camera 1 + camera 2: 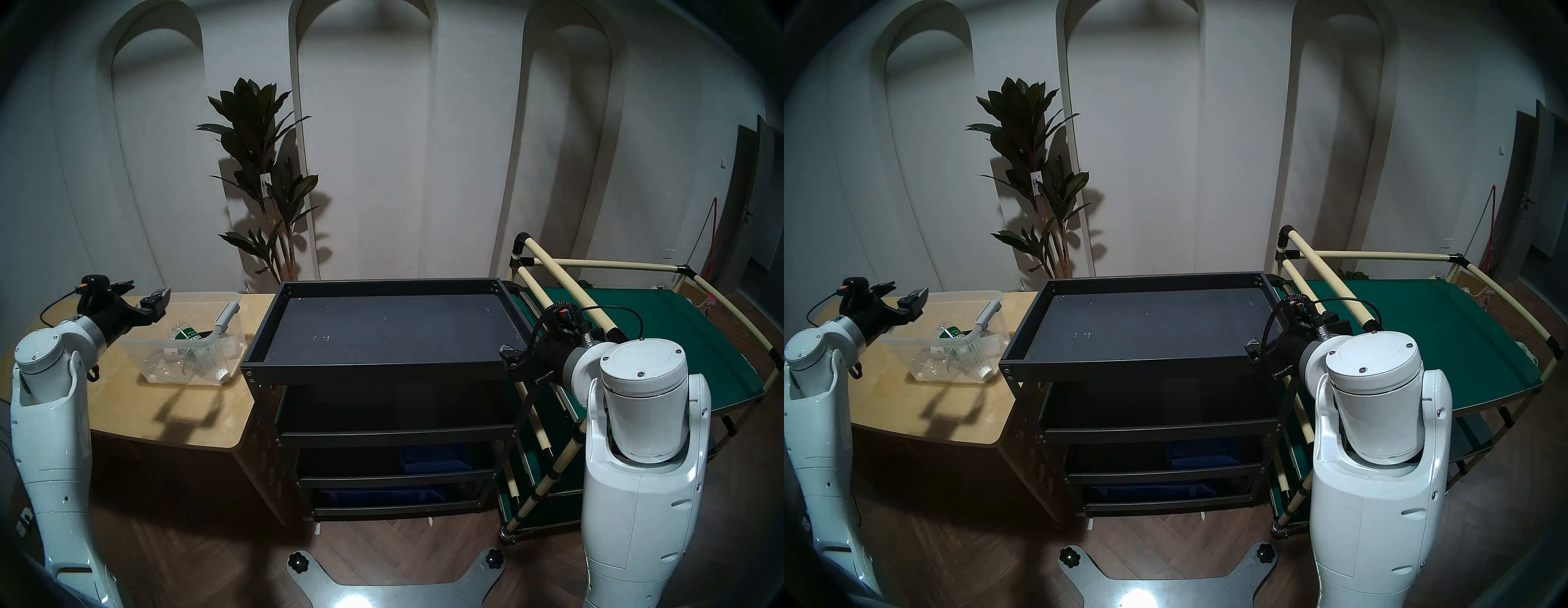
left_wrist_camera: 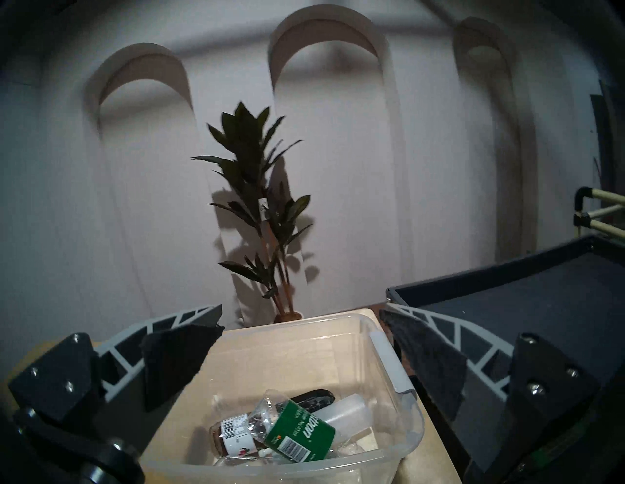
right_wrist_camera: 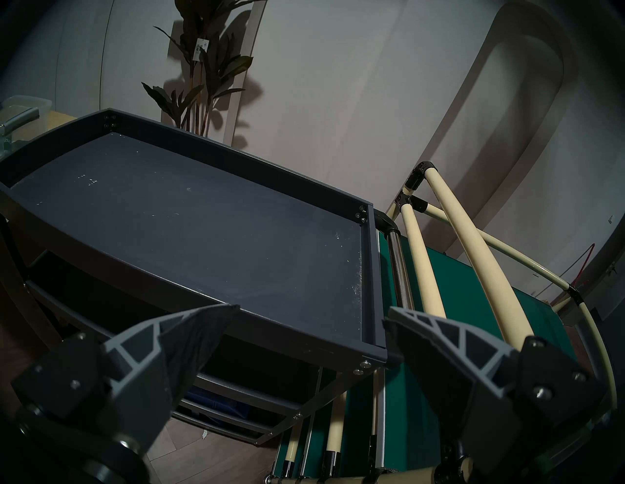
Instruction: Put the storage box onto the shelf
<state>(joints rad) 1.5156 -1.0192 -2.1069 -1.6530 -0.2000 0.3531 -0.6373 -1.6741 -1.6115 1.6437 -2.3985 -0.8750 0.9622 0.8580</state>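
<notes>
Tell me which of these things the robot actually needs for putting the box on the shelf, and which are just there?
Needed:
- storage box, clear, bottles inside, on the wooden table
- shelf, black rack, top tray bare
- left end effector, open, above the box's left end
- right end effector, open, by the shelf's right corner

Just there:
- green cart
- potted plant
- blue bins on lower tiers

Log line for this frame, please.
phase: approach | storage box: on wooden table, ungrasped | left gripper: open, above box | right gripper: open, idle | shelf top: bare
</notes>
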